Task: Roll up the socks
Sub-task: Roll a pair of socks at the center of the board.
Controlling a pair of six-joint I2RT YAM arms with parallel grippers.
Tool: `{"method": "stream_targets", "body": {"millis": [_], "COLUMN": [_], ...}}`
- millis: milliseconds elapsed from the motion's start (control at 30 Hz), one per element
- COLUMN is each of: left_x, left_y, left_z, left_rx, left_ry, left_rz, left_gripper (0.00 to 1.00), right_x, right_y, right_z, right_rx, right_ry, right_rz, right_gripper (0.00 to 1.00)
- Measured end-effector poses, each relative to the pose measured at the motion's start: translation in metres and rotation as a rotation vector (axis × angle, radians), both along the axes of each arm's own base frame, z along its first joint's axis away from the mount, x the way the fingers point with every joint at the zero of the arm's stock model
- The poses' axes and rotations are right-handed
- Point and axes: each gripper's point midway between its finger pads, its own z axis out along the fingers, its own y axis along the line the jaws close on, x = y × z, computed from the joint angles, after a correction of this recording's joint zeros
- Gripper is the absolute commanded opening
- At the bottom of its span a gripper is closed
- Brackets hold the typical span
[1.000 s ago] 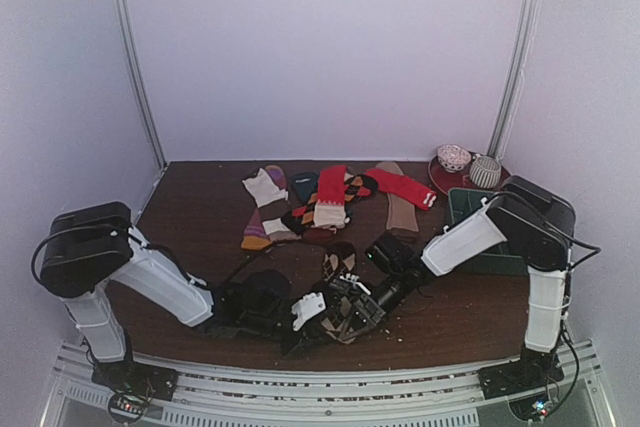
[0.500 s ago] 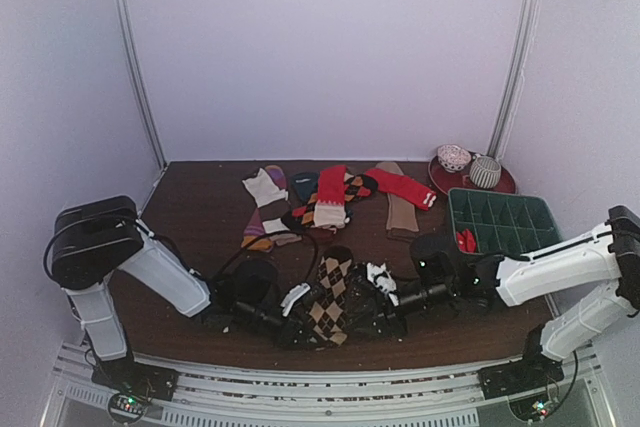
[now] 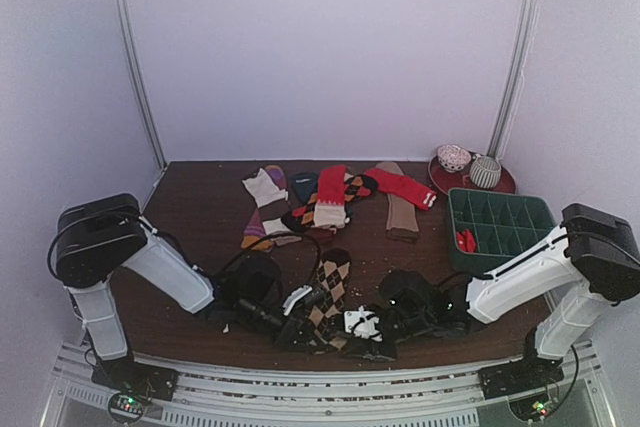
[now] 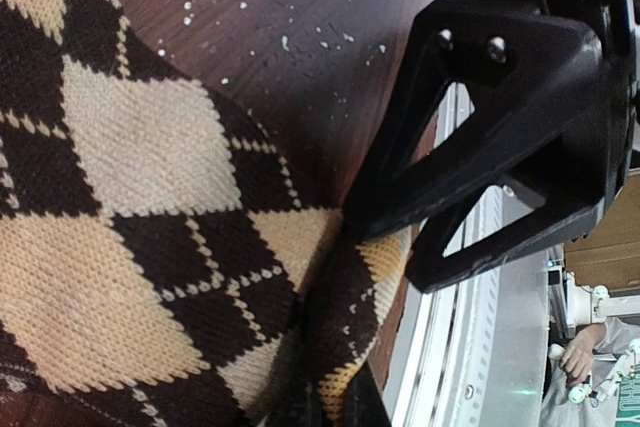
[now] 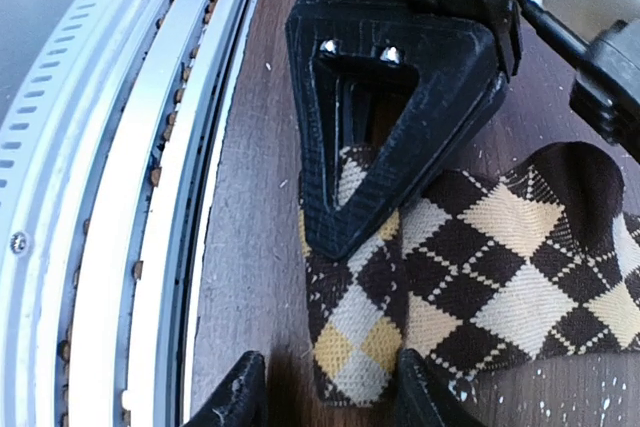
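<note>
The dark brown argyle sock (image 3: 331, 290) lies near the table's front edge, and fills the left wrist view (image 4: 130, 207). My left gripper (image 3: 300, 322) is shut on a fold at its near end (image 4: 335, 382). My right gripper (image 3: 366, 325) is open, and its fingertips (image 5: 236, 394) straddle that same end of the sock (image 5: 362, 342) low over the table. The left gripper's black finger (image 5: 395, 117) rests on the sock just beyond. The red sock with a striped cuff (image 3: 402, 186) lies in the pile at the back.
Several other socks (image 3: 300, 202) lie in a pile at the back middle. A green compartment tray (image 3: 500, 219) stands at the right, with a plate of rolled socks (image 3: 470, 169) behind it. The table's front edge and metal rail (image 5: 130, 247) are right beside both grippers.
My right arm has swung down and leftward, bringing its gripper from the sock's right side to its near end by the front edge. The left gripper has stayed on the sock.
</note>
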Motion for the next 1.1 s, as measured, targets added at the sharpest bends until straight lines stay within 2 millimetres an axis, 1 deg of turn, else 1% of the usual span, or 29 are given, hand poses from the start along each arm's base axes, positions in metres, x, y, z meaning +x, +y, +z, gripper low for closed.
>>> {"method": "stream_targets", "body": {"millis": [167,233,300,367,400,467,533,600,633,667,733,800,833,900,967,1033,1100], "left_x": [0.0,0.0,-0.001,-0.001,-0.001,-0.001,0.0,0.004,0.005,0.007,0.016,0.031,0.042,0.057,0.066,0.068,0.061], "left_y": [0.0,0.0,0.0,0.0,0.0,0.001,0.003,0.004,0.004,0.003,0.004,0.011,0.019,0.036,0.052,0.064,0.066], "left_z": [0.0,0.0,0.0,0.0,0.0,0.0,0.0,0.002,0.004,0.008,0.016,0.02,0.02,0.023,0.032,0.046,0.059], "left_rx": [0.008,0.01,0.013,0.017,0.018,0.027,0.05,0.066,0.068,0.069,0.08,0.118,0.151,0.188,0.189,0.156,0.104], "left_ry": [0.013,0.015,0.018,0.019,0.018,0.018,0.012,-0.015,-0.03,-0.053,-0.128,-0.21,-0.261,-0.351,-0.437,-0.537,-0.649], "left_rz": [-0.005,-0.006,-0.008,-0.011,-0.012,-0.016,-0.01,-0.002,0.0,0.009,0.042,0.1,0.147,0.219,0.276,0.311,0.301], "left_gripper": [0.0,0.0,0.0,0.0,0.0,0.01,0.2,0.36,0.46,0.54,0.65,0.72,0.74,0.75,0.74,0.74,0.73], "right_x": [0.001,0.002,0.003,0.005,0.005,0.006,0.005,0.003,0.001,-0.001,-0.004,-0.006,-0.008,-0.009,-0.01,-0.008,-0.004], "right_y": [0.007,0.008,0.01,0.013,0.014,0.018,0.021,0.021,0.02,0.019,0.017,0.014,0.011,0.007,0.003,-0.001,-0.003], "right_z": [-0.005,-0.006,-0.007,-0.009,-0.011,-0.013,-0.012,-0.012,-0.012,-0.011,-0.011,-0.011,-0.011,-0.011,-0.01,-0.011,-0.012], "right_rx": [-0.005,-0.002,0.001,-0.003,-0.012,-0.021,-0.024,-0.019,-0.016,-0.012,-0.004,-0.001,-0.001,0.0,0.0,-0.005,-0.01], "right_ry": [-0.018,-0.021,-0.02,-0.017,-0.002,0.023,0.072,0.122,0.148,0.185,0.25,0.34,0.392,0.483,0.561,0.655,0.754], "right_rz": [0.006,0.004,0.0,-0.007,-0.013,-0.021,-0.041,-0.063,-0.072,-0.085,-0.105,-0.132,-0.141,-0.167,-0.182,-0.213,-0.246], "right_gripper": [0.4,0.34,0.23,0.15,0.12,0.11,0.11,0.1,0.11,0.1,0.1,0.1,0.1,0.1,0.1,0.11,0.11]}}
